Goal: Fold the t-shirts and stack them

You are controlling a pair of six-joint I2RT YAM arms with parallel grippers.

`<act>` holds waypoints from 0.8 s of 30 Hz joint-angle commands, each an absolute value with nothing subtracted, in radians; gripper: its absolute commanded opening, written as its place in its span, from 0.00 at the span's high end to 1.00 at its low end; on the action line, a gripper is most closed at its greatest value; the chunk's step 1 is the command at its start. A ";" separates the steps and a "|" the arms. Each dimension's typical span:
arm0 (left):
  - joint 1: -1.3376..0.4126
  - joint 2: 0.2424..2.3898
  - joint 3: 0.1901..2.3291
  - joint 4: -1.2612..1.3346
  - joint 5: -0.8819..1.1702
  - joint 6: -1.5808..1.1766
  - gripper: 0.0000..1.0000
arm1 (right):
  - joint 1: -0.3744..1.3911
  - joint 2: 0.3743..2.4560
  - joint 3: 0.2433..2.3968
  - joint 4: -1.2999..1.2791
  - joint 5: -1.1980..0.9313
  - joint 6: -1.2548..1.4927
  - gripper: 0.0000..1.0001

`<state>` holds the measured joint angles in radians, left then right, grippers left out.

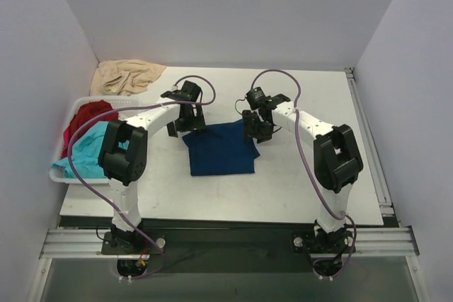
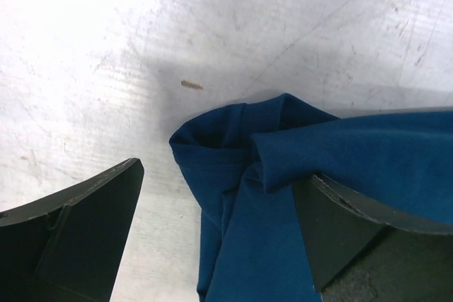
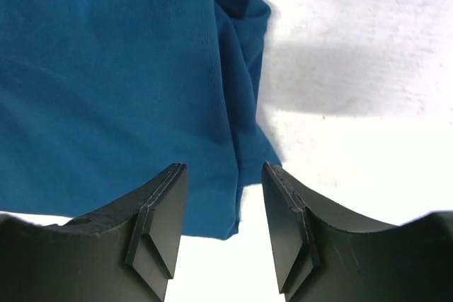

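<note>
Here's the wide white table (image 1: 304,182), filling the floor of a white-walled booth, both arms reaching out over it from the near edge. Over on the left edge sits a white plastic laundry basket (image 1: 60,172), and the left arm's dark elbow cuts right across its near corner in the top view. In the basket: a crumpled red cloth t-shirt (image 1: 88,114) at the far end and a turquoise cloth t-shirt (image 1: 86,148) bunched nearer, the two touching. Beyond the basket, in the far left corner, a rumpled beige cloth (image 1: 127,76) lies heaped on the table.

Centre stage, the navy blue cloth t-shirt (image 1: 221,150) lies flat on the table, folded to a rough rectangle, plain blue side up. Its far corners are where the action is.

The left pincer (image 2: 223,172) hangs over the far left corner, fingers spread wide apart, nothing gripped. The bunched, folded-over corner of the shirt lies between them, and the cloth runs on under the right-hand finger. The right pincer (image 3: 224,167) hovers over the shirt's right edge, fingers parted about halfway and holding nothing. Through the gap you see the doubled blue edge and bare table beside it.

And one tiny thing: a small tan fleck (image 2: 191,85) on the table, just beyond the left corner.
</note>
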<state>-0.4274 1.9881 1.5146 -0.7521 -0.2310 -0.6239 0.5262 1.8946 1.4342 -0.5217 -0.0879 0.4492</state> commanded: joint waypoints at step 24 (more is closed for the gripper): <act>-0.336 2.077 1.655 -0.746 -0.091 -0.575 0.03 | 0.495 2.017 1.499 -0.517 -0.202 0.400 0.48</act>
